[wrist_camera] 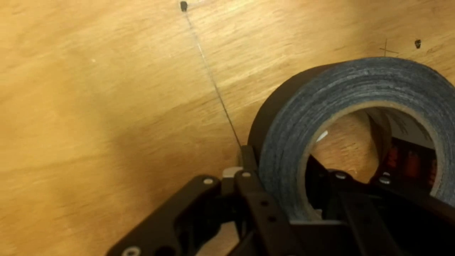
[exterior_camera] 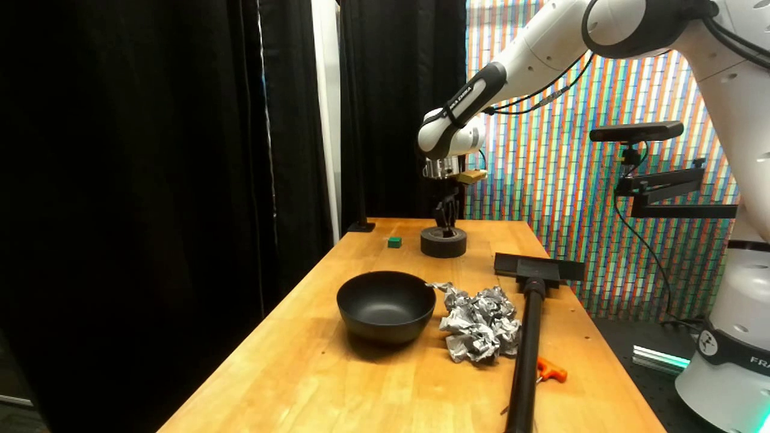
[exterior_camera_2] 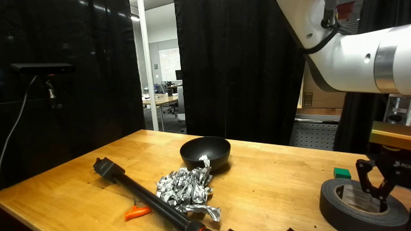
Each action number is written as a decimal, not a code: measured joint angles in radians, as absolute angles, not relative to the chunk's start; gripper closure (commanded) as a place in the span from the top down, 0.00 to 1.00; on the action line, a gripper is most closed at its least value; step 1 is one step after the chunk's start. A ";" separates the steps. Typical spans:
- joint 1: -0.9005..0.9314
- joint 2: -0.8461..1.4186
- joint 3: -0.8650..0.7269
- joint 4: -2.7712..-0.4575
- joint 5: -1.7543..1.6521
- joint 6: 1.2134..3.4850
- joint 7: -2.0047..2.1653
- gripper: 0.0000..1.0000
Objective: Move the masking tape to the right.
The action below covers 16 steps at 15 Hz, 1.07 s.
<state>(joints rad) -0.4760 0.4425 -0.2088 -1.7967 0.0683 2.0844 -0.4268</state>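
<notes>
The masking tape is a dark grey round roll lying flat on the wooden table. It shows in both exterior views (exterior_camera: 443, 245) (exterior_camera_2: 346, 210) and at the right of the wrist view (wrist_camera: 284, 142). My gripper (wrist_camera: 280, 161) points down over the roll and straddles its wall. One finger lies against the outer side, the other is inside the hole against the inner wall. It looks shut on the wall, with no clear gap. In an exterior view the gripper (exterior_camera: 446, 228) is at the roll's top. The fingertips inside the hole are partly hidden by the roll.
A small green block (exterior_camera: 394, 242) lies beside the roll. A black bowl (exterior_camera: 386, 307), crumpled silver foil (exterior_camera: 481, 325), a black long-handled tool (exterior_camera: 529, 337) and an orange-handled tool (exterior_camera: 551, 369) lie nearer that camera. Black curtains (exterior_camera_2: 240, 64) hang behind the table (exterior_camera_2: 263, 179).
</notes>
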 measured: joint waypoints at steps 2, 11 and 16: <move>-0.476 0.443 -0.209 -1.797 0.068 2.084 -0.421 0.36; -0.470 0.439 -0.208 -1.796 0.068 2.085 -0.408 0.60; -0.470 0.439 -0.208 -1.796 0.068 2.085 -0.407 0.61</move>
